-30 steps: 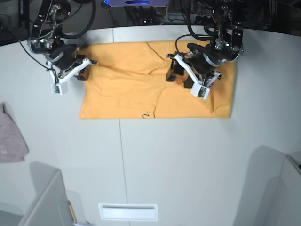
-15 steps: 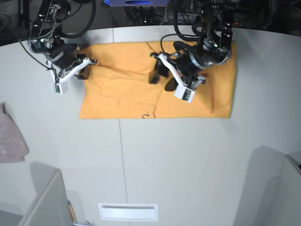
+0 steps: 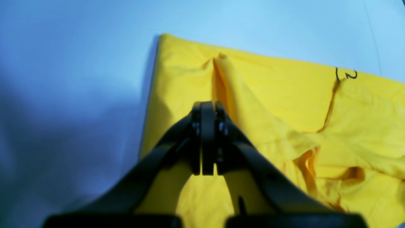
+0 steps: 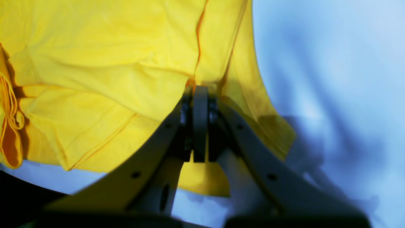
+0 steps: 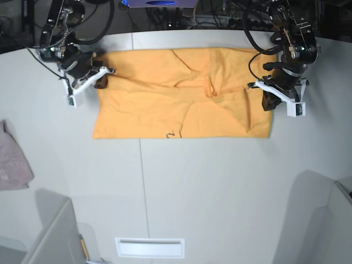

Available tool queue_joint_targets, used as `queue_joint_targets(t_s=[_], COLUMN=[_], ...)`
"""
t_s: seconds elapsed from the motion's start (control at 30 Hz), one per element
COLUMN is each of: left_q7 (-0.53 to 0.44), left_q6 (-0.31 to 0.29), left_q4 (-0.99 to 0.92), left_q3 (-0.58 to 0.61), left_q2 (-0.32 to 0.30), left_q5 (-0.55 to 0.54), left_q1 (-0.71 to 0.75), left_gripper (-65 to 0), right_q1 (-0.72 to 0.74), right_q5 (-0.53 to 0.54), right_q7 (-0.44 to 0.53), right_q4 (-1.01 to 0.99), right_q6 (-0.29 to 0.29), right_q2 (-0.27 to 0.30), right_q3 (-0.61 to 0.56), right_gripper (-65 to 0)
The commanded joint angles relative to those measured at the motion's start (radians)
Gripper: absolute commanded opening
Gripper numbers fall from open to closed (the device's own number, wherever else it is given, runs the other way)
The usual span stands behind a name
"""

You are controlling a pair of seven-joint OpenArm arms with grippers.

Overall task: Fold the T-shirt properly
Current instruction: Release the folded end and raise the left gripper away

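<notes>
The orange-yellow T-shirt lies spread across the back of the white table, with thin black lettering at its front edge. My left gripper is at the shirt's right edge. In the left wrist view the left gripper is shut, and a raised ridge of the T-shirt runs up from its tips. My right gripper is at the shirt's left edge. In the right wrist view the right gripper is shut and empty above folds of the T-shirt.
A small pink-grey cloth lies at the table's left edge. A white slot sits near the front edge, with grey panels at the front left and front right. Dark cables and equipment line the back edge.
My left gripper moved from the middle of the shirt to its right edge and closed. A small bunch of cloth now stands in the middle. The right gripper stayed shut at the left edge.
</notes>
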Motion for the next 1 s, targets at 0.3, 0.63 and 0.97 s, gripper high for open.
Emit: queue_joint_targets(t_s=[0.3,0.63,0.97], left_q7=[-0.013,-0.013,0.116], left_q6=[-0.007,-0.006,-0.006], left_q4=[-0.044,-0.133,-0.215], left_q3=[0.019,0.131,0.133], left_q2=[-0.005,0.018,0.133], left_q5=[-0.015,-0.016,-0.013], left_q1=[0.037,-0.049,-0.258], left_gripper=[-65.0,-65.0,-65.0], right_q1=[0.028,0.025,0.020], right_q5=[0.011,0.011,0.011], right_q7=[0.016,0.016,0.014], right_q4=[0.012,0.017,0.015], right_q6=[0.004,0.004,0.004], right_q2=[0.004,0.004,0.004], right_q3=[0.000,0.006,0.006], right_gripper=[-65.0,-65.0,-65.0])
